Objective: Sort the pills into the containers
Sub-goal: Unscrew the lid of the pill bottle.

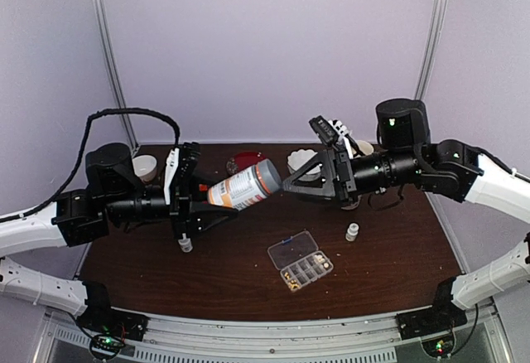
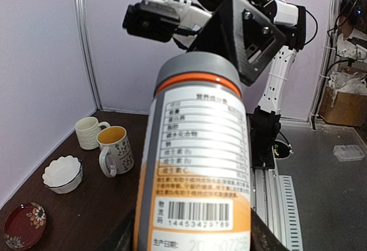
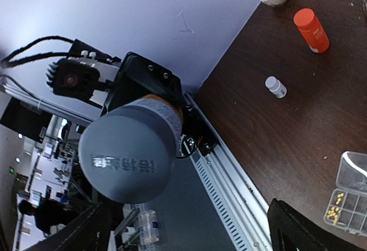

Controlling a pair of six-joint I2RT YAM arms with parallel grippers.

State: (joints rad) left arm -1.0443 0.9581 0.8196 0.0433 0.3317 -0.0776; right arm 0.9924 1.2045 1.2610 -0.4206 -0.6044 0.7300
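Grey-capped bottle is clamped sideways in the left gripper, held up off the bench, with its cap aimed straight at the right gripper. That one's spread wide with nothing in it, fingers right by the cap, though I can't tell if they touch. The organiser box sits on the bench below the right gripper, nearer the arm bases. It has tan-yellow pills in a few compartments. A small white bottle stands near the box.
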